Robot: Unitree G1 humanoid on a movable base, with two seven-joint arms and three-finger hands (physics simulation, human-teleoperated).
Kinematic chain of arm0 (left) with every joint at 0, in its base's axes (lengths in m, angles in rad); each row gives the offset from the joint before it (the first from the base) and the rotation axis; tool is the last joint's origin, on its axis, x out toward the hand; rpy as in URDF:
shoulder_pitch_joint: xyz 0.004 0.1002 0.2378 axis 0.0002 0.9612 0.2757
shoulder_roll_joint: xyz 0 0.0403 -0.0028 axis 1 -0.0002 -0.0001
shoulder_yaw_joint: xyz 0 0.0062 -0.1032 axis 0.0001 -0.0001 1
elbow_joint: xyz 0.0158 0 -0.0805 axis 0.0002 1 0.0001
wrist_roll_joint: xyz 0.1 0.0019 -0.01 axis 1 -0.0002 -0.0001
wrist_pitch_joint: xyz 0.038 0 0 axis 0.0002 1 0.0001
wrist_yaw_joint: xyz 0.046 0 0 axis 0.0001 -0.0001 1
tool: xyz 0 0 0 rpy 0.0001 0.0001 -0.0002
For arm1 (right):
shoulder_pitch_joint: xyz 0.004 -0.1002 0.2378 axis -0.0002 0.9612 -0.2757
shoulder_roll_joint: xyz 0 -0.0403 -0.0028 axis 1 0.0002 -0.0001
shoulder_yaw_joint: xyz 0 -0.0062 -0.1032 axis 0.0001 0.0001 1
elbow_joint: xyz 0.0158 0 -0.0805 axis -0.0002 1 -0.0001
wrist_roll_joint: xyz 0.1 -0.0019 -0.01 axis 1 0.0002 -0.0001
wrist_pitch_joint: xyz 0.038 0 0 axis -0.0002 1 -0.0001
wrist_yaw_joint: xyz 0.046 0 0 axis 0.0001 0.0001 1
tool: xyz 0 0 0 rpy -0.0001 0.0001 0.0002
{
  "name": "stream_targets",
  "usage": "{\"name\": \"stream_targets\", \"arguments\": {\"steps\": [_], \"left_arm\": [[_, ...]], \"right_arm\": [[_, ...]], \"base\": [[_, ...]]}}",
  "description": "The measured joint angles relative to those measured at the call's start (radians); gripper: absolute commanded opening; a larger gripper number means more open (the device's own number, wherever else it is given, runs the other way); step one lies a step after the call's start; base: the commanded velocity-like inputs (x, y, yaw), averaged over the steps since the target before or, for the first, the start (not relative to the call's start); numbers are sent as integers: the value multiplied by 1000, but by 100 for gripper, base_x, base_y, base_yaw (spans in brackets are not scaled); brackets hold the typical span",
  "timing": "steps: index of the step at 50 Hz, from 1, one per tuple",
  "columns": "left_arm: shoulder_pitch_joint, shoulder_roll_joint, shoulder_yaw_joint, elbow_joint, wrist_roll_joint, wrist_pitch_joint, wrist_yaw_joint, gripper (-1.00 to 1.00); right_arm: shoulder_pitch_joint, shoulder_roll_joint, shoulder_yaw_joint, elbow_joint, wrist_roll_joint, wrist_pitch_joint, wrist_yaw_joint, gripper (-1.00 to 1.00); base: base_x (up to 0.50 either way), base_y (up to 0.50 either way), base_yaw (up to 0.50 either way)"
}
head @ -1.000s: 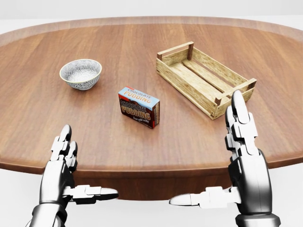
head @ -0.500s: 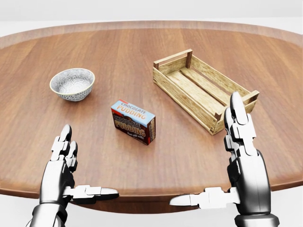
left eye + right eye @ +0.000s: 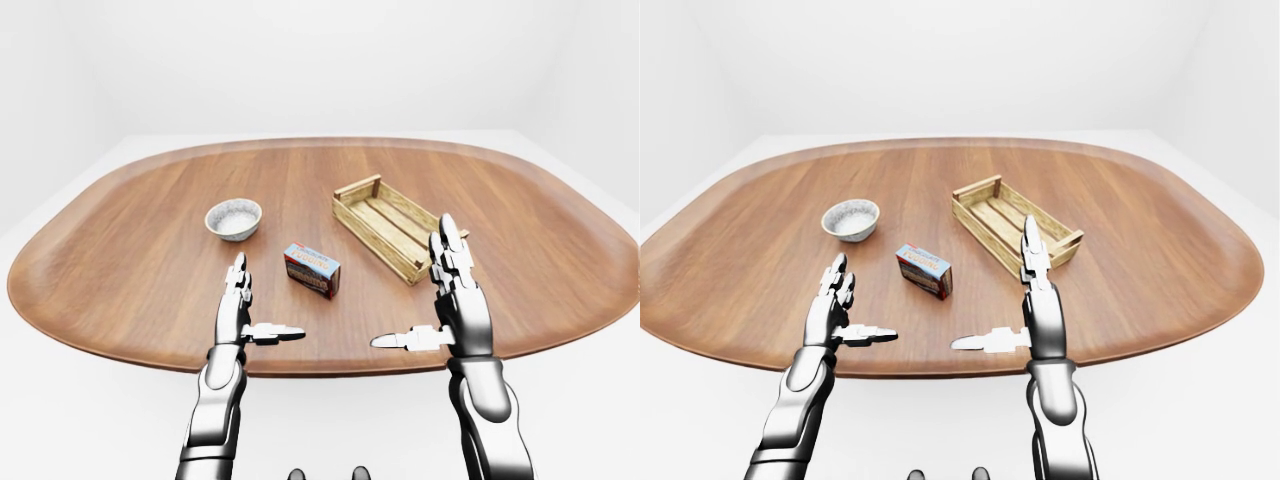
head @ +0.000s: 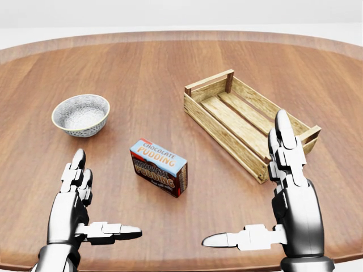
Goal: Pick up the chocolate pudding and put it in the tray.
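Observation:
The chocolate pudding box (image 4: 159, 167), blue on top with brown sides, lies on the wooden table (image 4: 142, 62) in the lower middle of the head view. The slatted wooden tray (image 4: 220, 132) sits up and to the right of it, with nothing inside. My left hand (image 4: 108, 192) hovers open at the lower left, well short of the box. My right hand (image 4: 244, 178) is open at the lower right, its fingers (image 4: 282, 133) upright in front of the tray's near corner. Neither hand touches anything.
A speckled grey bowl (image 4: 80, 115) stands on the table's left part, up and left of the box. The oval table's near edge (image 3: 330, 365) runs just under both hands. White floor and walls surround the table.
The whole head view has shifted: box, bowl and tray sit lower and a little larger, so the camera moved toward the table. Both hands keep the same open pose.

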Motion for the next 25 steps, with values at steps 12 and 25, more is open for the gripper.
{"name": "stream_targets", "arguments": {"steps": [12, 25], "left_arm": [[0, 0, 0, 2, 1, -1, 1, 100], [-2, 0, -1, 4, 1, -1, 2, 100]], "right_arm": [[-1, 0, -1, -3, 3, 0, 2, 100], [-3, 0, -3, -1, 5, 0, 3, 100]], "base": [[22, 0, 0], [22, 0, 0]]}}
